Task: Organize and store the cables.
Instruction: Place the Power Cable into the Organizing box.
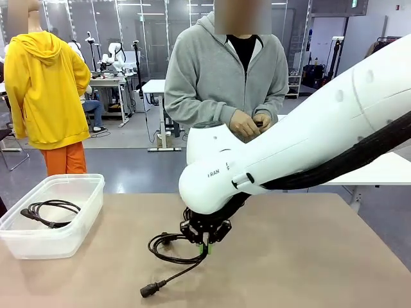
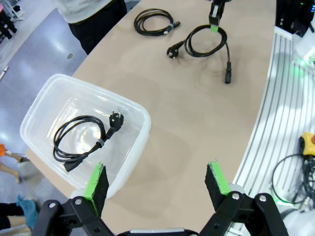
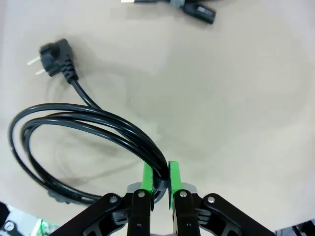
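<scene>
The right claw pinches a coiled cable, about to set it down on the table. The left claw hangs open.

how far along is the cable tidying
One coiled black cable lies in the clear plastic bin. The right gripper is shut on a second coiled black cable on the tan table. A third coiled black cable near the person is left.

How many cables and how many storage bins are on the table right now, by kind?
Black cables: 3 (binned cable, gripped cable, loose cable)
Clear bin: 1
Total: 4
</scene>
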`<move>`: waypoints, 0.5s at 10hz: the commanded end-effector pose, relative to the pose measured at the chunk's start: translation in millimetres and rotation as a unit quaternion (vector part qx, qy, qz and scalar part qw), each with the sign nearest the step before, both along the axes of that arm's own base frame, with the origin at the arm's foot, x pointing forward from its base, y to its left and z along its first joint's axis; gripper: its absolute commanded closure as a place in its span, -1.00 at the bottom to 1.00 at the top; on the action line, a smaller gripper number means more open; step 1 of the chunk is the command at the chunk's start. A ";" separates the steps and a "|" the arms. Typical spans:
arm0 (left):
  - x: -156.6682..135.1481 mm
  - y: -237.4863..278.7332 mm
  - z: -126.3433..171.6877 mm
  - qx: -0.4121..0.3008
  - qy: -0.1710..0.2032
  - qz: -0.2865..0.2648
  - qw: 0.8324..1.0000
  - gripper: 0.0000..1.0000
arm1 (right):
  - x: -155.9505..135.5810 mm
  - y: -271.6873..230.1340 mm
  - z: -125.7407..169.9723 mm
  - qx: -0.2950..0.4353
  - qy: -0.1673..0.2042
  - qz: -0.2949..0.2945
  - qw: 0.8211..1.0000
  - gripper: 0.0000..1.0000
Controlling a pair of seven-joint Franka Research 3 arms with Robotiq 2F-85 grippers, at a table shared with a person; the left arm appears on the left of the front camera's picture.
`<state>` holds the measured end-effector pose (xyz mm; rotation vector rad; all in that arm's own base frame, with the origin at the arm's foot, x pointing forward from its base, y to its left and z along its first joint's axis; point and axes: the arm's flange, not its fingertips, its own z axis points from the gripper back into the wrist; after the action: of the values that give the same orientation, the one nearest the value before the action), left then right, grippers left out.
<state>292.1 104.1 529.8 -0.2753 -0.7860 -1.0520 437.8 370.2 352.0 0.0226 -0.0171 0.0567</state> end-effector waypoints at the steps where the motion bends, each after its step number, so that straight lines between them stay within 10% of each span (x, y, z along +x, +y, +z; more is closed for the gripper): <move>1: -0.3 -0.5 -0.3 -0.003 0.003 0.005 1.000 -1.00 | 0.8 2.4 -14.5 0.004 -0.010 -0.022 1.000 0.68; 3: -0.3 -0.5 -0.3 -0.003 0.003 0.005 1.000 -1.00 | -3.8 0.4 -29.3 0.002 0.007 -0.019 1.000 0.68; 5: -0.3 -0.5 -0.3 -0.003 0.003 0.005 1.000 -1.00 | -8.6 -2.4 -27.6 0.009 0.003 -0.019 1.000 0.22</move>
<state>292.1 104.1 529.8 -0.2754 -0.7860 -1.0521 436.7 368.1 323.0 0.0150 0.0155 0.0470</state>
